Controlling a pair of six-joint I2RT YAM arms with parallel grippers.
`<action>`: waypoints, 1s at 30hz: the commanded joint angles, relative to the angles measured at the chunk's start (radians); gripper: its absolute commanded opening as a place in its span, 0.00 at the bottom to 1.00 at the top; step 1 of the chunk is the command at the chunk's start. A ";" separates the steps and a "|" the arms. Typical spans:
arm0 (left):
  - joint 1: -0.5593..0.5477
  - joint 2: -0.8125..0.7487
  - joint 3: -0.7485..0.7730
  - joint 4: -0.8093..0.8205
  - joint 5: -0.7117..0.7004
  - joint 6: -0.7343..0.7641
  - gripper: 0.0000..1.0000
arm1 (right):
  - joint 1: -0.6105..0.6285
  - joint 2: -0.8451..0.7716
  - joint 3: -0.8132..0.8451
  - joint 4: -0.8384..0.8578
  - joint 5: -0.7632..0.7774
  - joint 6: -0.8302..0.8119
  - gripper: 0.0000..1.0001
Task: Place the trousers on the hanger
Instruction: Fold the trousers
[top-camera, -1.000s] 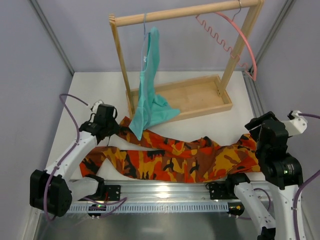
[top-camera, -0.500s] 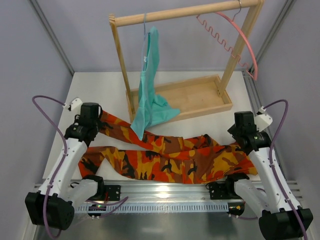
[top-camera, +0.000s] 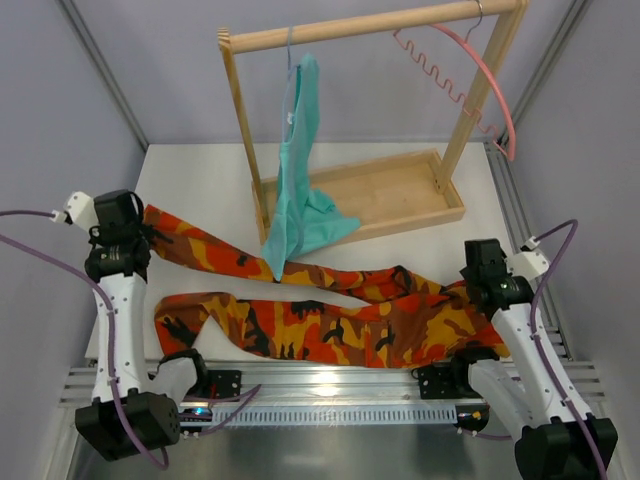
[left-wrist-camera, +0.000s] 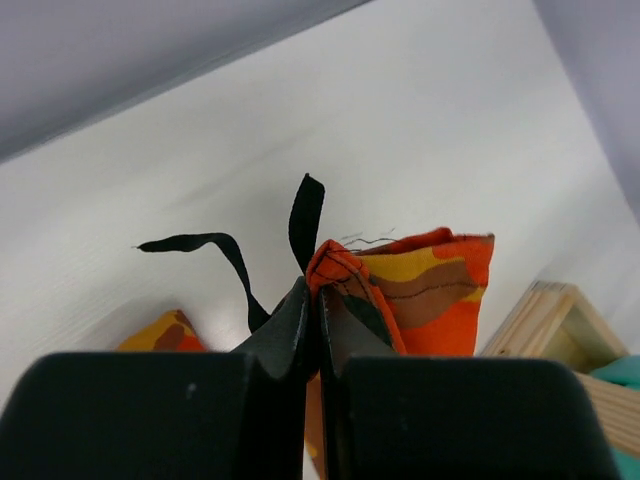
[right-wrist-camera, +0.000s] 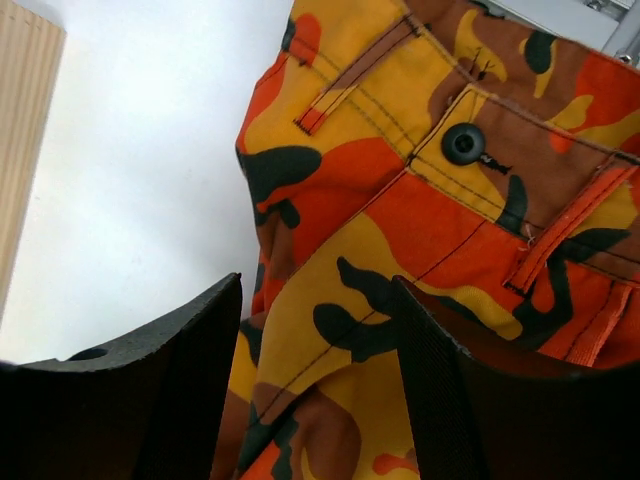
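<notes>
1. Trousers (top-camera: 330, 315) lie spread on the table (top-camera: 200, 170) across the lower middle of the top view, waist at the right, one leg stretched toward the upper left.
2. Left gripper (left-wrist-camera: 318, 300), at the left edge, is clenched on that leg's cuff.
3. Right gripper (right-wrist-camera: 320, 330) is spread wide over the waistband, below the button (right-wrist-camera: 463, 143), grasping nothing.
4. Hanger (top-camera: 470, 75) hangs from the wooden rack (top-camera: 370, 25) at the upper right, well apart from the teal garment (top-camera: 300, 150).

trousers (top-camera: 330, 325) on table (top-camera: 200, 180) before rack (top-camera: 390, 190) | hanger (top-camera: 486, 66) on rack's rail, right end
</notes>
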 joint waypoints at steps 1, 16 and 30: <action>0.067 0.020 0.097 0.007 0.040 0.012 0.00 | -0.023 -0.045 -0.001 0.121 0.049 -0.016 0.64; 0.108 0.041 0.086 0.054 0.155 0.002 0.00 | -0.078 0.254 0.075 0.430 -0.134 -0.228 0.61; 0.111 0.058 0.130 0.031 0.147 0.051 0.00 | -0.156 0.462 0.102 0.532 -0.078 -0.349 0.04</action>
